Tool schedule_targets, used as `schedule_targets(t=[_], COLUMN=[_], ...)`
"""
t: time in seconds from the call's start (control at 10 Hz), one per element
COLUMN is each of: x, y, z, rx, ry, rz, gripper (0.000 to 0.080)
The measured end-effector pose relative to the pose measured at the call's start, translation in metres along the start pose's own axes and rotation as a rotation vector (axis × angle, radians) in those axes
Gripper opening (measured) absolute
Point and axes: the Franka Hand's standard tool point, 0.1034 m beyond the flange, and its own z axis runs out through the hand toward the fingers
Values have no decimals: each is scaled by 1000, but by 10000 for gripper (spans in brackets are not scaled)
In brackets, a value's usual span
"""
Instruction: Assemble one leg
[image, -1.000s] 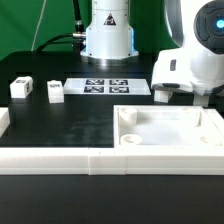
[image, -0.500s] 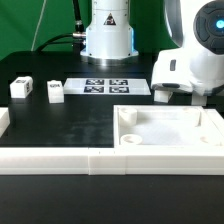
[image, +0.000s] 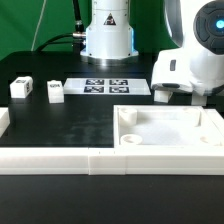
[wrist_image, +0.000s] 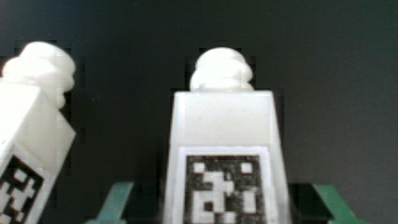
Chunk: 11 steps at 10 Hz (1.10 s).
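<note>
Wrist view: a leg (wrist_image: 224, 130) lies gripped between the closed jaws, second leg (wrist_image: 36, 120) beside it. Exterior view only: third leg (image: 18, 88), fourth leg (image: 54, 92) on the bench (image: 90, 125), at the exterior view's left.

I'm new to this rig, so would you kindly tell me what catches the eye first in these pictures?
In the wrist view a tagged white leg fills the frame, gripped between the fingers of the tool, with a second leg beside it. The large rimmed white panel dominates the exterior view's right, while a third leg and a fourth leg lie at its left.
</note>
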Motion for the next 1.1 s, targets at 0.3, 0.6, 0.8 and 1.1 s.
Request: schedule_targets(t=[0.3, 0.6, 0.8, 1.1], x=[-28, -34, -30, -21], y=[8, 5, 3, 8], z=[-44, -59, -61, -64], rx=[6, 15, 22, 42], ry=[-11, 45, 81, 336], rz=[-4, -11, -12, -65], gripper=[290, 290, 290, 290])
